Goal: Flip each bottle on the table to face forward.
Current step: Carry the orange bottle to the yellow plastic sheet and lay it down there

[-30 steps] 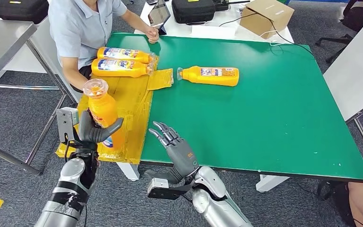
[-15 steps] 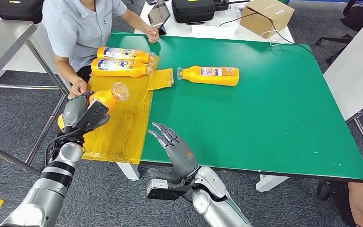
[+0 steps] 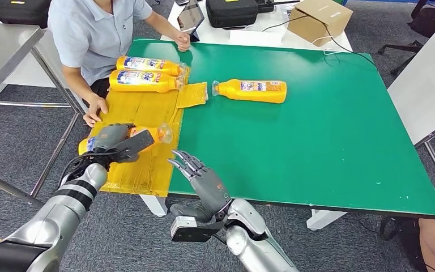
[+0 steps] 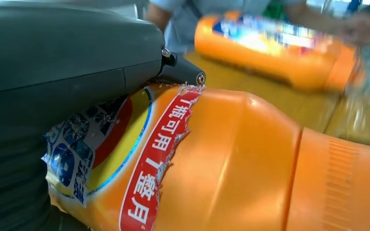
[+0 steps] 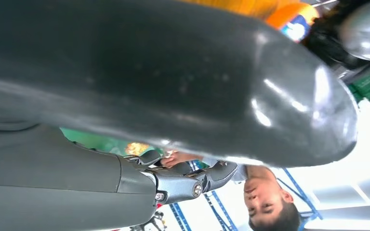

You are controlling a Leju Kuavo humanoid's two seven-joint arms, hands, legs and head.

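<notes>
The left hand (image 3: 115, 144) is wrapped around an orange bottle (image 3: 147, 134), which lies nearly flat over the yellow sheet (image 3: 141, 170) at the table's left end, cap pointing toward the green table (image 3: 317, 141). In the left wrist view the label (image 4: 101, 159) on the held bottle faces the camera with its edge torn. In my judgement the step in hand is setting this bottle down label-up. To do it well, the hand should lower the bottle fully onto the sheet before loosening its fingers, and check that the label faces up so it does not roll.

Beyond it on the sheet lie two more bottles (image 3: 147, 73) side by side, near a seated person (image 3: 90, 34) whose hand rests on the sheet's edge.

The right hand (image 3: 201, 178) hovers at the table's near edge, fingers spread, holding nothing.

A fourth bottle (image 3: 252, 90) lies on the bare green surface, well apart.

Farther back stand a black case (image 3: 232, 11) and a cardboard box (image 3: 320, 20) on a white table; grey carpet covers the floor.
</notes>
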